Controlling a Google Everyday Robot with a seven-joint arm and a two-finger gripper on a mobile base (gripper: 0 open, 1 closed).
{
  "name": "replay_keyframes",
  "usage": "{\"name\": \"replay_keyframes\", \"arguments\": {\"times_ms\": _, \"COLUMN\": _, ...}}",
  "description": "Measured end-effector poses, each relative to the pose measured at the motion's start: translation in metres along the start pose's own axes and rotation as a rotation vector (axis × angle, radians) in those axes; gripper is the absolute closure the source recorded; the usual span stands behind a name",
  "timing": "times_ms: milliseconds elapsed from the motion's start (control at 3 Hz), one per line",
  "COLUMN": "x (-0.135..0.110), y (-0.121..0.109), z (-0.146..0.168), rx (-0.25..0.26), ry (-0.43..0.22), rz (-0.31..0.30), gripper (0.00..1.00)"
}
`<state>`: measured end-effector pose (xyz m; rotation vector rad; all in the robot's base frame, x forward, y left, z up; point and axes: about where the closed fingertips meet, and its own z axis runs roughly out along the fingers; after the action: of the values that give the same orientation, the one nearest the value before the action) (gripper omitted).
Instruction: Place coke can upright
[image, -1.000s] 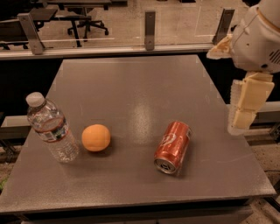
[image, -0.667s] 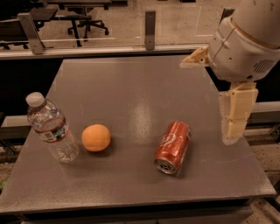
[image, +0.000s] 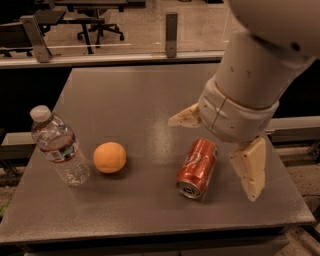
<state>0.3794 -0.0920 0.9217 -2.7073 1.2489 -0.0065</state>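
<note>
Swung in from three o'clock, the jaws now hang over the coke can (image: 197, 168), spread wide and empty. Can lies on its side at the desk's (image: 130, 100) four o'clock, long axis one-to-seven o'clock, seemingly between them, though clearance is hard to judge.

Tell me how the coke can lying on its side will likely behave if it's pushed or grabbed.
The coke can lies on its round side on the flat table, so a sideways push would probably roll it. Its smooth metal wall may slip or dent under a hard squeeze. The open gripper hangs over it.
</note>
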Motion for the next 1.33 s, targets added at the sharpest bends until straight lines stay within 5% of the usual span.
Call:
{"name": "replay_keyframes", "arguments": {"times_ms": 333, "x": -0.008, "y": 0.005, "z": 0.035, "rx": -0.083, "ry": 0.005, "rz": -0.105, "gripper": 0.00}}
{"name": "replay_keyframes", "arguments": {"times_ms": 1000, "x": 0.002, "y": 0.005, "z": 0.075, "rx": -0.158, "ry": 0.001, "rz": -0.151, "gripper": 0.03}}
{"name": "replay_keyframes", "arguments": {"times_ms": 1333, "x": 0.006, "y": 0.001, "z": 0.080, "rx": -0.158, "ry": -0.008, "rz": -0.150, "gripper": 0.26}}
